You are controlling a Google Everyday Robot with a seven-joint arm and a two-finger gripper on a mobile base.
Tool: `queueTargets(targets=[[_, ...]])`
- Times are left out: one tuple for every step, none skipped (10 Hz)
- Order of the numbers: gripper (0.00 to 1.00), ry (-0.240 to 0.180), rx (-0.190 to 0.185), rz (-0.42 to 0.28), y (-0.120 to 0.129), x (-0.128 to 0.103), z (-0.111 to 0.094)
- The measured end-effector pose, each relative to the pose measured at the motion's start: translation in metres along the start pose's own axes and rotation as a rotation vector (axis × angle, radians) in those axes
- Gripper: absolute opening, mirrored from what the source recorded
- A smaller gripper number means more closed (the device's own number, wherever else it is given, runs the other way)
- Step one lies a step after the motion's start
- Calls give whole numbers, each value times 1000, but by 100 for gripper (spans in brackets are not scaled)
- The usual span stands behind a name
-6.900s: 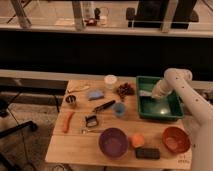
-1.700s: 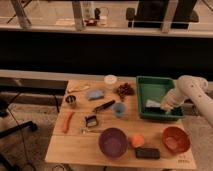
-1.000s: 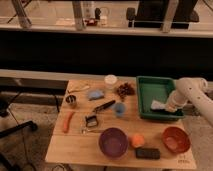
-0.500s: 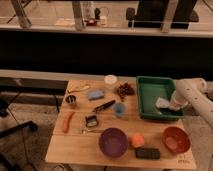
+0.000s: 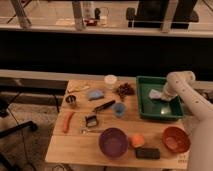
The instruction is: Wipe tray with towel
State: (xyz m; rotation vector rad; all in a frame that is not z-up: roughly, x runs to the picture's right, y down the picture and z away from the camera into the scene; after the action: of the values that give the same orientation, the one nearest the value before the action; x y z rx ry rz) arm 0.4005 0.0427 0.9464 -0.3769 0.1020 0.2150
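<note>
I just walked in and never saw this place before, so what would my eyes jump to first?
The big white robot arm on the right, reaching over with its gripper down in the green tray, right at a small white towel. Next, the wooden table full of small things, with a purple bowl at the front and an orange bowl near the front right corner.

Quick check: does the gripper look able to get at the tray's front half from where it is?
Probably yes. The gripper is down inside the tray near its back, shut on the towel, and the tray floor toward the front looks bare, with nothing in its way.
</note>
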Motion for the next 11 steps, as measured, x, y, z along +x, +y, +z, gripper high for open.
queueTargets(targets=[[0,5,14,-7,-11,-5,7],[0,11,33,-13,-27,-10,15],[0,12,40,-16,-34,-14,19],[0,7,49,-18,-39,-20,23],[0,3,51,-13,-41,-22,24],[0,-10,42,-11,-40,-30,24],[0,-36,21,-9,-36,-45,22],[0,-64,-7,-1,-29,-58,18],[0,-75,-32,4,-18,-61,12],[0,-87,-51,8,-4,-60,4],[0,-94,-62,10,8,-56,-3]])
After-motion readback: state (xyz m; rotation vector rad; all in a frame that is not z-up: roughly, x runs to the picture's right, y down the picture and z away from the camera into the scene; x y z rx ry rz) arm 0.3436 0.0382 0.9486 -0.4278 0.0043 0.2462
